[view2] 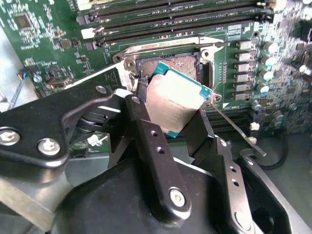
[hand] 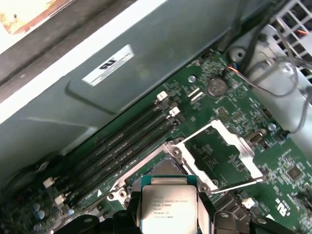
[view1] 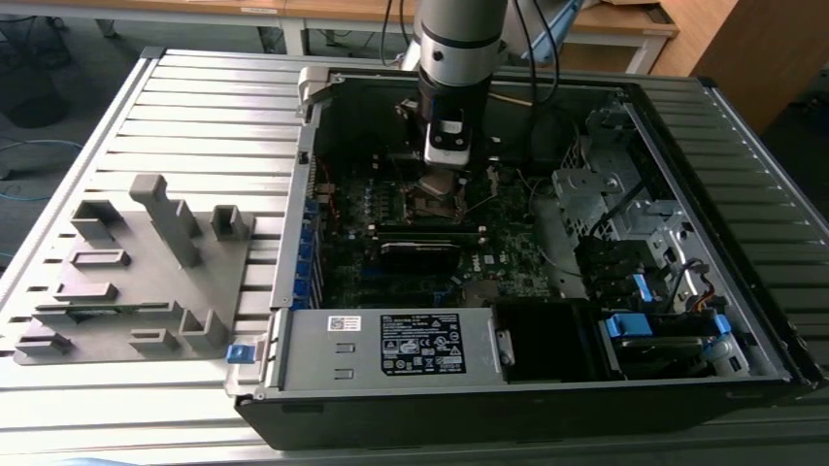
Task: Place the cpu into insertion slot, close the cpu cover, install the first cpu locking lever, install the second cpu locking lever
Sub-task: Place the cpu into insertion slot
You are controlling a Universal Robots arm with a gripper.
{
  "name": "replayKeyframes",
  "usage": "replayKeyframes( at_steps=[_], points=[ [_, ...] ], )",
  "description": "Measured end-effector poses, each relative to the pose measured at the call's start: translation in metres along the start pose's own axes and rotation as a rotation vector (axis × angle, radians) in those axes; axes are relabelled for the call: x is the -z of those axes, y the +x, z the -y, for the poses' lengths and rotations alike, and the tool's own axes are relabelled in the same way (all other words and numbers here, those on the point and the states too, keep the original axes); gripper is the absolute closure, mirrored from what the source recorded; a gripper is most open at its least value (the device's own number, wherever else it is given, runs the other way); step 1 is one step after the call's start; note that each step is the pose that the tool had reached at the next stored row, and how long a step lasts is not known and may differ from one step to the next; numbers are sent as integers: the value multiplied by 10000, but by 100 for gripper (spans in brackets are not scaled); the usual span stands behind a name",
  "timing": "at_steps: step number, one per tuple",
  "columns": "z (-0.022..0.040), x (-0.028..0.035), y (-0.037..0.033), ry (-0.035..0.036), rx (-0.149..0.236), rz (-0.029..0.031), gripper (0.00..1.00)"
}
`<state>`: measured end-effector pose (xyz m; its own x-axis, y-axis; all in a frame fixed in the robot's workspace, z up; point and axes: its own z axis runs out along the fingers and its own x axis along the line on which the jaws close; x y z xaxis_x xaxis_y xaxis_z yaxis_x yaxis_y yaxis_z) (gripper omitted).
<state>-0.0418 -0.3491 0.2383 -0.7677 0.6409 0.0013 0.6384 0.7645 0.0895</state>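
Closest to us in the second wrist view, the black two-finger gripper (view2: 171, 107) clamps the small square silver-faced cpu (view2: 178, 95) by opposite edges, tilted over the dark, silver-rimmed insertion slot (view2: 178, 62). In the first wrist view we see the thin silvery cpu cover (hand: 192, 134) swung open, leaving that slot free. From the exterior view we judge the arm reaches deep into the open black computer case (view1: 518, 422).

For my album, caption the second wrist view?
The gripper holds the cpu tilted over the open insertion slot on the green motherboard.
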Motion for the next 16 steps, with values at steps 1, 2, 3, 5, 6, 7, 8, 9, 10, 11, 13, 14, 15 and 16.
replayKeyframes(
  at_steps=[1,2,3,5,6,7,8,9,10,11,13,14,15,16],
  points=[
    [0,-1,0,0,-153,13,46],
    [0,-2,0,1,-301,27,46],
    [0,-3,0,0,-464,41,46],
    [0,-4,0,-2,-752,67,46],
    [1,-4,0,-1,-845,76,46],
    [1,-3,0,-1,-865,76,46],
    [1,-3,0,0,-866,78,46],
    [0,-4,0,-1,-867,78,46],
    [0,-4,0,-1,-868,78,46],
    [0,-4,0,-2,-868,78,46],
    [1,-4,0,-1,-869,78,46],
    [0,-4,0,-1,-869,78,46],
    [0,-4,0,-1,-869,78,46],
    [0,-4,0,-2,-869,78,46]
  ],
)
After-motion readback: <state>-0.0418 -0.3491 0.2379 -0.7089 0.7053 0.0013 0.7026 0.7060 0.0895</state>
